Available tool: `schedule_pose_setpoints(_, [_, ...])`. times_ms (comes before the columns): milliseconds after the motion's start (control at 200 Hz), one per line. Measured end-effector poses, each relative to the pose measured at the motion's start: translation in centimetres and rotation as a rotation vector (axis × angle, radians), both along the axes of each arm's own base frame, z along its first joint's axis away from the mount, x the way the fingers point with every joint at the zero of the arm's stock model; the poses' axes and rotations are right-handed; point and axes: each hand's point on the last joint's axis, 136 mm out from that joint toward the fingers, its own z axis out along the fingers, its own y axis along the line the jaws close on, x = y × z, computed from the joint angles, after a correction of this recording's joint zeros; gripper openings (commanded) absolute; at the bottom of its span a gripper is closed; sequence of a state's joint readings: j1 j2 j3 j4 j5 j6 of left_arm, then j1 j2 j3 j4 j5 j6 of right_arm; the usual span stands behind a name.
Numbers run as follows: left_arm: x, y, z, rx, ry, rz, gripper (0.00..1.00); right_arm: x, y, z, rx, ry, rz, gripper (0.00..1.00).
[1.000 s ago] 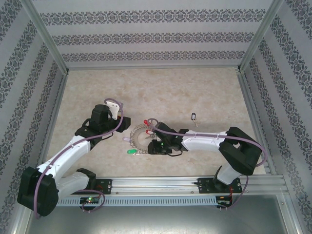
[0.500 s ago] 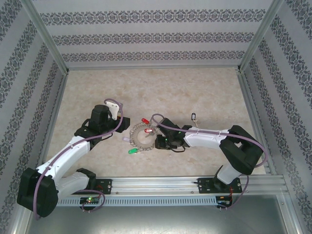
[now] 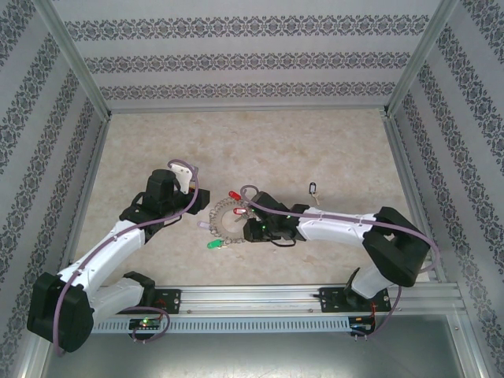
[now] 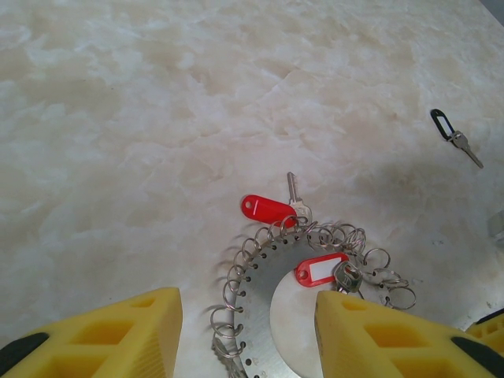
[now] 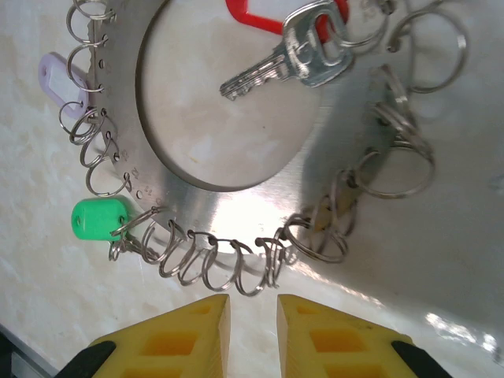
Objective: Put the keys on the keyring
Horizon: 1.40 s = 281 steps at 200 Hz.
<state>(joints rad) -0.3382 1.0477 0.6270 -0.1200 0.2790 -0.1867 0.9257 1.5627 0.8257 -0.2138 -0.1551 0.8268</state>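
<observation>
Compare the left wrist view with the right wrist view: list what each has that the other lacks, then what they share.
Left wrist: a black key lying apart on the table, and an outer red key just beyond the ring. Right wrist: a green tag and a pale purple tag at the ring's rim loops. Both: the ring and an inner red key over its hole.

Left arm bent at elbow, reaching forward. Left claw (image 4: 246,331) tilted down, jaws half open, nothing gripped. Right arm stretched leftward, wrist low. Right claw (image 5: 253,311) pointing down, jaws nearly together, narrow gap, empty.
</observation>
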Motion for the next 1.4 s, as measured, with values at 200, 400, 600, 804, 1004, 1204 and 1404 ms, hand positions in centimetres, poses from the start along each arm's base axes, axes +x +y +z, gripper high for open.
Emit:
schedule_pose_setpoints(200, [0.0, 0.0, 0.0, 0.001, 0.0, 0.0, 0.5, -0.1, 0.0, -1.2, -0.025, 0.027, -0.006, 0.22])
schedule_pose_setpoints(400, [0.0, 0.0, 0.0, 0.003, -0.002, -0.002, 0.49, 0.4, 0.3, -1.6, -0.04, 0.026, -0.016, 0.19])
schedule_pose_setpoints(600, [0.0, 0.0, 0.0, 0.003, -0.002, -0.002, 0.49, 0.9, 0.2, -1.9, -0.063, 0.012, -0.031, 0.17])
schedule_pose_setpoints(804, [0.0, 0.0, 0.0, 0.003, -0.002, -0.002, 0.49, 1.4, 0.3, -1.9, -0.074, -0.004, -0.042, 0.16])
schedule_pose_setpoints(1004, [0.0, 0.0, 0.0, 0.003, -0.002, -0.002, 0.49, 1.6, 0.0, -2.6, -0.105, -0.002, -0.049, 0.12])
schedule_pose_setpoints(1204, [0.0, 0.0, 0.0, 0.003, -0.002, -0.002, 0.49, 1.9, -0.1, -2.7, -0.115, -0.012, -0.052, 0.12])
schedule_pose_setpoints(1404, [0.0, 0.0, 0.0, 0.003, -0.002, -0.002, 0.49, 2.1, -0.2, -2.5, -0.124, -0.034, -0.038, 0.08])
